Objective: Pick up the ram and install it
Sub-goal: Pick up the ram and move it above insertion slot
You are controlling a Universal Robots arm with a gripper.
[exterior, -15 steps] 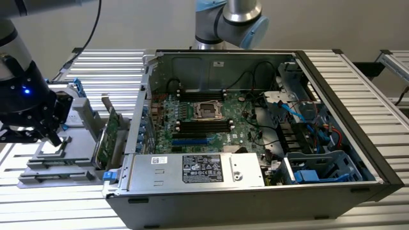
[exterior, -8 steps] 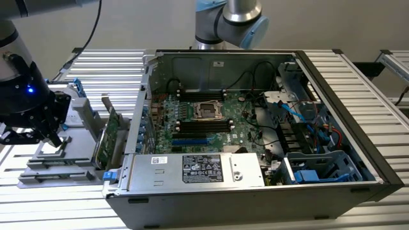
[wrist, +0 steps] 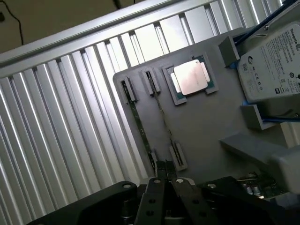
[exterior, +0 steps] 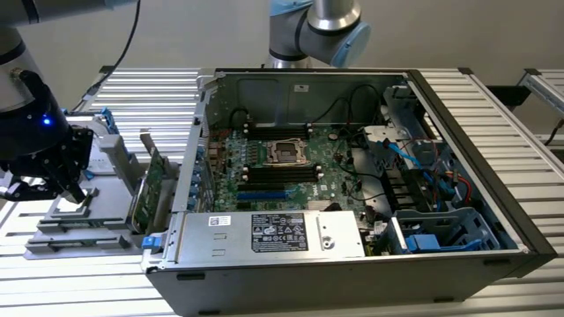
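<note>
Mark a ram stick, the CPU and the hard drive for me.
ram stick [wrist: 138,123], wrist view, middle of its upper edge.
CPU [wrist: 191,77], wrist view, centre of its metal lid.
hard drive [wrist: 272,61], wrist view, on its white label.

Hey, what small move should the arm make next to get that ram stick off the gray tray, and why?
Probably open the gripper first. Its jaws are shut together by one end of the ram, which stands on edge in the gray tray, so they likely cannot straddle it yet.
</note>
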